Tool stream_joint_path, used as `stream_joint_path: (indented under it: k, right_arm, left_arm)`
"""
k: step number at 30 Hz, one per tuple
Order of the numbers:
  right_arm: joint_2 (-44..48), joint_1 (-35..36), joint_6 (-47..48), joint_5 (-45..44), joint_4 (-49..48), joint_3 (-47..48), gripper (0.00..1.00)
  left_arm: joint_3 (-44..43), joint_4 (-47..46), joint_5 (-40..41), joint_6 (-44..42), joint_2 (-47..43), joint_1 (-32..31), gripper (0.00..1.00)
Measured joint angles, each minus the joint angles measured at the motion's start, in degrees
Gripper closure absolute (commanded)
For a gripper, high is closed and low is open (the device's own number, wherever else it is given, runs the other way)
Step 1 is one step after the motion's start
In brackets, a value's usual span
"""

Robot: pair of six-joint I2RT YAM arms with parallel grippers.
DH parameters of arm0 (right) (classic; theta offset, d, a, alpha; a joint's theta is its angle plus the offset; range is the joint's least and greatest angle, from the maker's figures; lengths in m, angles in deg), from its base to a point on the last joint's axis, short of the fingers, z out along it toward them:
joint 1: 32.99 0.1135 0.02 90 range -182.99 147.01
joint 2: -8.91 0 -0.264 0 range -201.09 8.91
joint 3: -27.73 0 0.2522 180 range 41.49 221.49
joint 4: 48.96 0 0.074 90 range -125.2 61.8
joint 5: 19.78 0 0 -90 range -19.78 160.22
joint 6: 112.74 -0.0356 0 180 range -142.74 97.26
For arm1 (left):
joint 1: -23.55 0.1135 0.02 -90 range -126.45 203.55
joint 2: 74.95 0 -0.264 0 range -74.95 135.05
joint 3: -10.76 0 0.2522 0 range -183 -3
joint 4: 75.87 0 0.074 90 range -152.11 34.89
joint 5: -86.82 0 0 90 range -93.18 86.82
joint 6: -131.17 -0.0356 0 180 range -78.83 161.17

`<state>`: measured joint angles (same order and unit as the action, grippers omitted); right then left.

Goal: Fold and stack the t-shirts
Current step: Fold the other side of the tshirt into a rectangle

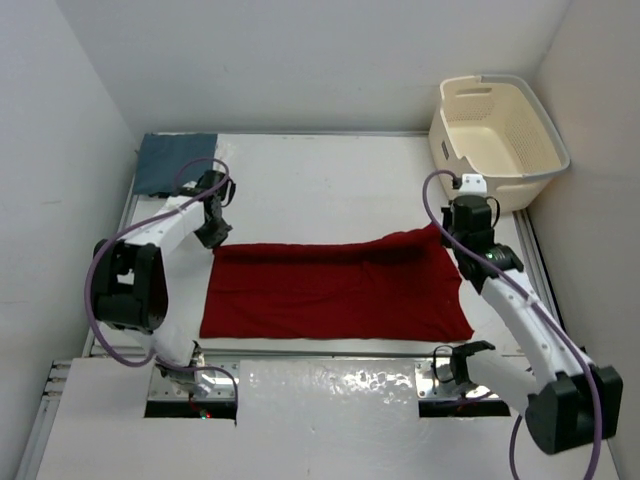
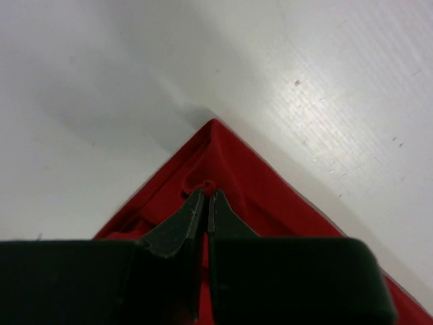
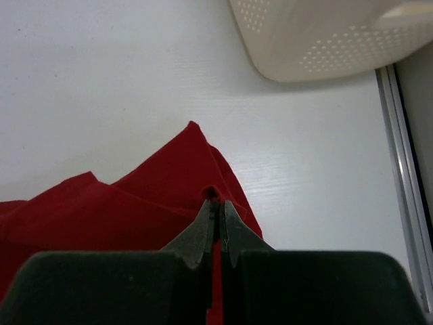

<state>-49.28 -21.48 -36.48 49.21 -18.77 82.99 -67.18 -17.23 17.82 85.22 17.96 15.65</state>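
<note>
A red t-shirt [image 1: 335,290] lies in a wide band, blue-grey t-shirt [image 1: 175,163] folded far-left.

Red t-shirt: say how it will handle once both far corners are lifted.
Probably floppy: the red t-shirt puckers into ridges where the right hand pinches it. Its middle would likely sag between that and the left hand, lying flat now. Likely light: thin cloth, held by small pinches.
</note>
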Motion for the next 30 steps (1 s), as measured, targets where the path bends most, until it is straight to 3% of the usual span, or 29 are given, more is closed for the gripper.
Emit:
stream_joint_path:
  k: [7, 19, 24, 25, 26, 27, 28, 29, 30]
  right_arm:
    - [12.2, 0.4, -2.5, 0.5, 9.4, -6.1, 1.00]
    - [23.1, 0.7, -10.0, 4.8, 22.0, -13.9, 1.00]
    - [24.7, 0.7, -14.0, 9.2, 22.8, -18.5, 0.99]
    - [24.9, 0.7, -15.0, 10.1, 23.3, -19.7, 0.88]
    - [25.3, 0.7, -16.4, 10.8, 24.2, -20.6, 0.79]
    - [25.7, 0.7, -17.2, 11.1, 25.2, -21.2, 0.62]
    - [26.4, 0.7, -18.4, 11.3, 26.4, -21.2, 0.44]
    - [27.1, 0.7, -19.3, 11.6, 27.3, -21.2, 0.14]
    - [27.8, 0.7, -20.0, 11.9, 28.1, -21.0, 0.01]
  left_arm:
    - [8.7, -0.8, 0.3, 1.7, -6.7, -0.2, 1.00]
    - [16.2, -2.3, 0.2, 4.1, -8.2, -0.5, 1.00]
    - [17.9, -2.6, 0.2, 4.7, -8.5, -0.7, 0.76]
    - [18.2, -2.4, 0.4, 5.0, -8.5, -0.7, 0.70]
    - [18.4, -1.9, 0.5, 5.1, -8.5, -0.7, 0.48]
    - [18.4, -1.3, 0.7, 5.2, -8.5, -0.7, 0.37]
    - [18.4, -0.8, 1.0, 5.4, -8.5, -0.7, 0.35]
    - [18.4, -0.2, 1.1, 5.6, -8.6, -0.7, 0.31]
    - [18.2, 1.1, 1.5, 5.9, -8.6, -0.7, 0.29]
